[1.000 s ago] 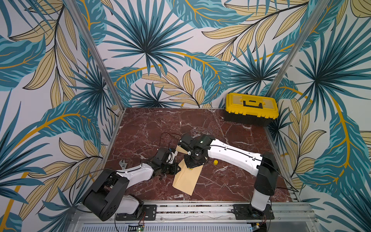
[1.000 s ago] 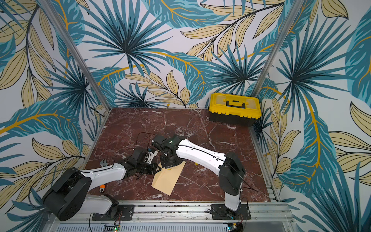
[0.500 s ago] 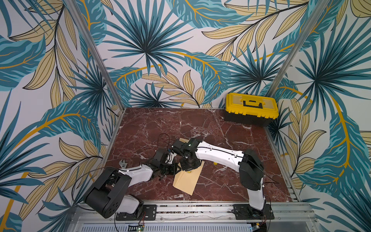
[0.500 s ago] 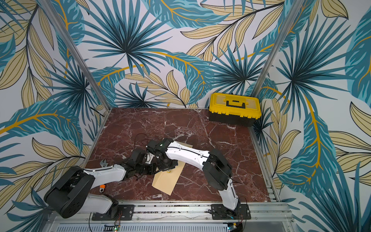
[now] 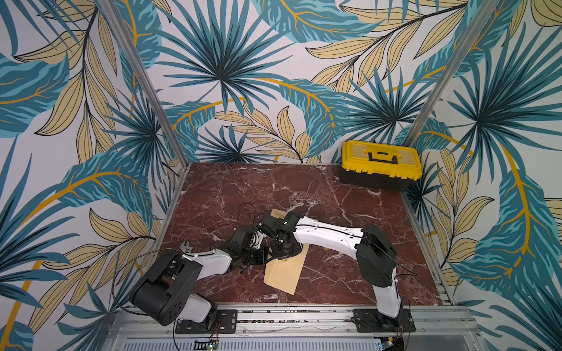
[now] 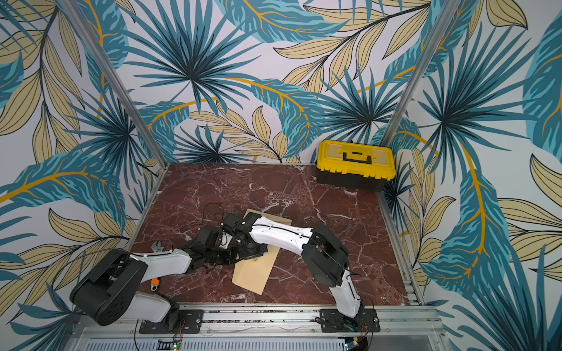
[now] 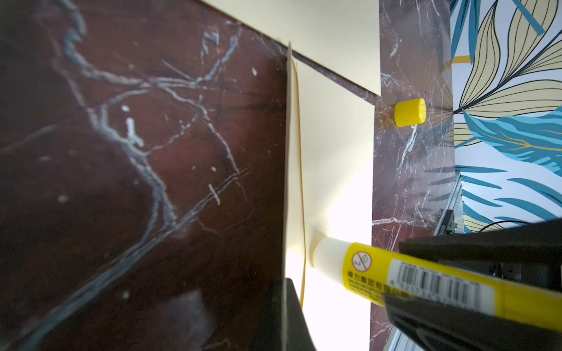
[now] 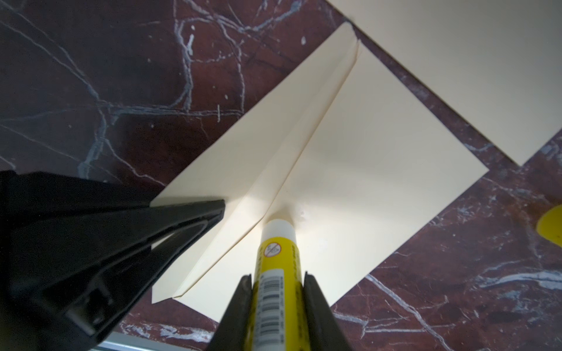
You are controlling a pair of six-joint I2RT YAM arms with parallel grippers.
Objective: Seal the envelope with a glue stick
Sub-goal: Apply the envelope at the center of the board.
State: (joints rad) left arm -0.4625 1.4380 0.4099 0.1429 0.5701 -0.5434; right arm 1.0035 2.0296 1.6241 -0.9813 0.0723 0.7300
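Glue stick (image 8: 278,264) is pressing onto the envelope (image 8: 380,170) beside its flap (image 8: 243,158), my right fingers (image 8: 316,304) clamping it; my left fingers (image 8: 194,218) are pinching that raised flap.

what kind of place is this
Probably a staged robot test booth, not a real room: leaf-print wallpaper panels close in three sides of a red-brown marble-pattern tabletop, and two white-and-black robot arms are mounted on a silver aluminium rail at its front edge.
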